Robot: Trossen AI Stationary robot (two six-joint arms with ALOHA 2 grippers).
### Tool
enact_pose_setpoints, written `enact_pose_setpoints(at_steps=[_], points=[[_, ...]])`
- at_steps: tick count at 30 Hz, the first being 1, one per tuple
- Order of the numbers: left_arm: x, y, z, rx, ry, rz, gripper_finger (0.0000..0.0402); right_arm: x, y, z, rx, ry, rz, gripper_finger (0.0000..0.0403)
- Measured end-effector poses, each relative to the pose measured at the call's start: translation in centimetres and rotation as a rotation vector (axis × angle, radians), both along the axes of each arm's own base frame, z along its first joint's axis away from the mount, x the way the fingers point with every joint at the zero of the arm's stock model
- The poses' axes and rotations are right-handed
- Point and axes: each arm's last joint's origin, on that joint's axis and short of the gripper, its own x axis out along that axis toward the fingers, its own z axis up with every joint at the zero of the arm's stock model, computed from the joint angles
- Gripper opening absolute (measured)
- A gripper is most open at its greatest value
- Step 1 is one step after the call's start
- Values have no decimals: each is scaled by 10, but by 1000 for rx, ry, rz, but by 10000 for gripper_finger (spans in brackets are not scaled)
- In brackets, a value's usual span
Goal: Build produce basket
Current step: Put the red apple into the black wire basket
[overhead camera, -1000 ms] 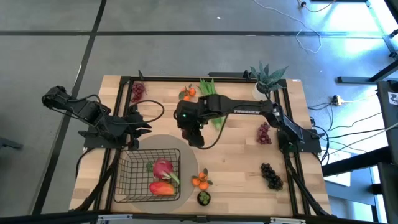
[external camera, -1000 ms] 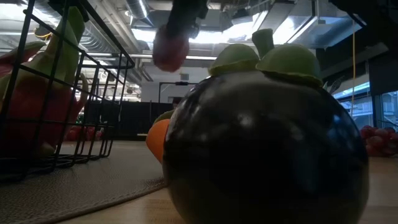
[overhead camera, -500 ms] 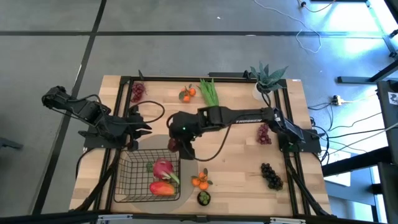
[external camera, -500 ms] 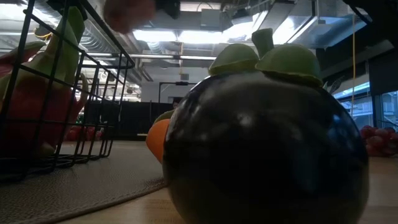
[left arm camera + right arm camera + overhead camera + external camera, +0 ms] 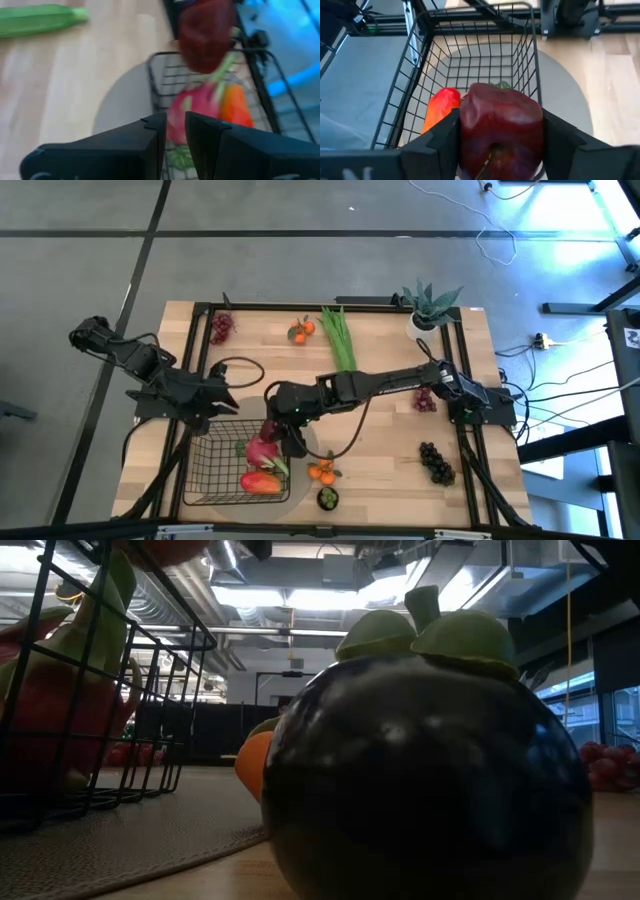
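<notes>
My right pincer [image 5: 500, 142] is clamped on a dark red apple [image 5: 501, 131], held above the far-right part of the black wire basket [image 5: 215, 455]. The basket sits on a round grey mat [image 5: 300, 442] at the front left of the surface [image 5: 380, 450] and holds a pink dragon fruit [image 5: 262, 450] and a red-orange mango [image 5: 260, 482]. My left pincer [image 5: 173, 131] is moving just beside the basket's far-left corner, fingers pressed nearly together and empty. Tangerines [image 5: 322, 472] and a dark mangosteen [image 5: 327, 499] lie beside the mat.
</notes>
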Motion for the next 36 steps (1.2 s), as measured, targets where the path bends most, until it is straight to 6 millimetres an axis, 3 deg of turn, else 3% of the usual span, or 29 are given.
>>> enact_pose_setpoints(at_steps=[12,23,36], points=[[-11,-22,-1,-62,25,-120,60,2,0,-50,12,95,-33,195],[-13,-42,-7,-83,81,-141,60,1,-2,-60,-43,107,-50,195],[-11,-45,-9,-71,79,-105,60,5,-1,-65,-81,90,-5,195]])
